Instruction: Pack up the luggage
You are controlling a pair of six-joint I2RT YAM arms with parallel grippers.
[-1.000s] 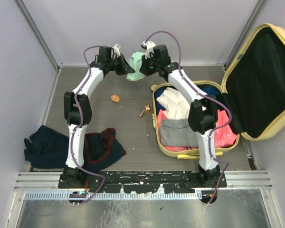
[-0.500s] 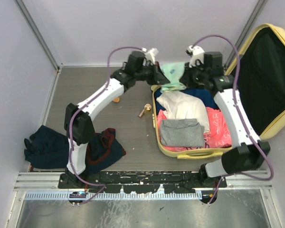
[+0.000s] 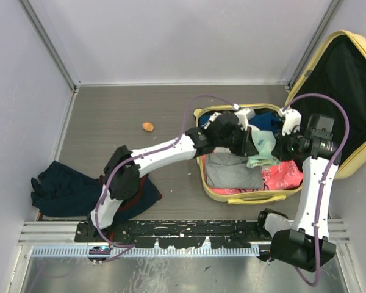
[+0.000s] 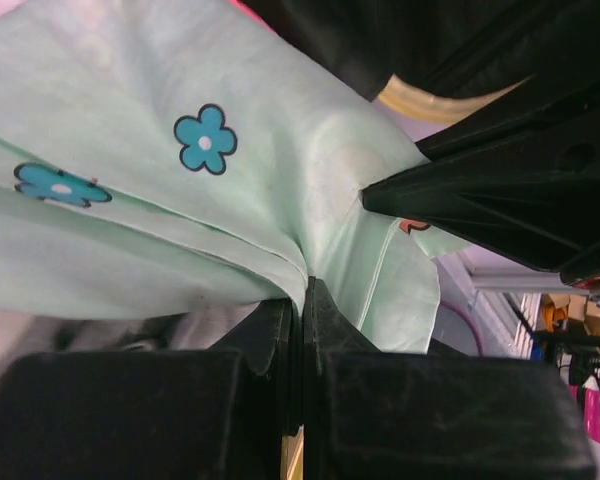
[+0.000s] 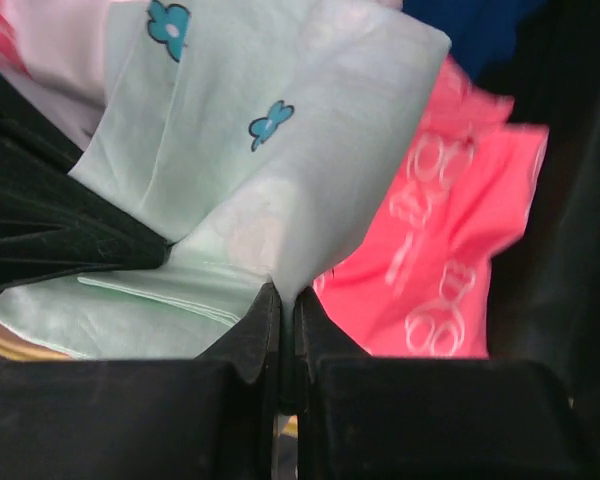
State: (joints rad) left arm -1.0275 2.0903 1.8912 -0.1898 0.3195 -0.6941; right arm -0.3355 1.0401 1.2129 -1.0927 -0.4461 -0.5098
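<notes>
The luggage, a pale yellow suitcase, lies open at the right, its black-lined lid leaning back. Inside are a grey folded garment, a pink one and something blue. A mint-green cloth with blue flowers hangs just above them. My left gripper is shut on its left side. My right gripper pinches its right side. In the left wrist view the gripper clamps the cloth. In the right wrist view the gripper nips a fold of cloth over the pink garment.
A small orange object lies on the table's middle left. A navy heap of clothes and a dark garment with red trim sit near the left arm's base. Walls close in at the left, back and right.
Both grippers have carried the green cloth from the back of the table, right and nearer, to over the open luggage. Both stayed shut on it.
</notes>
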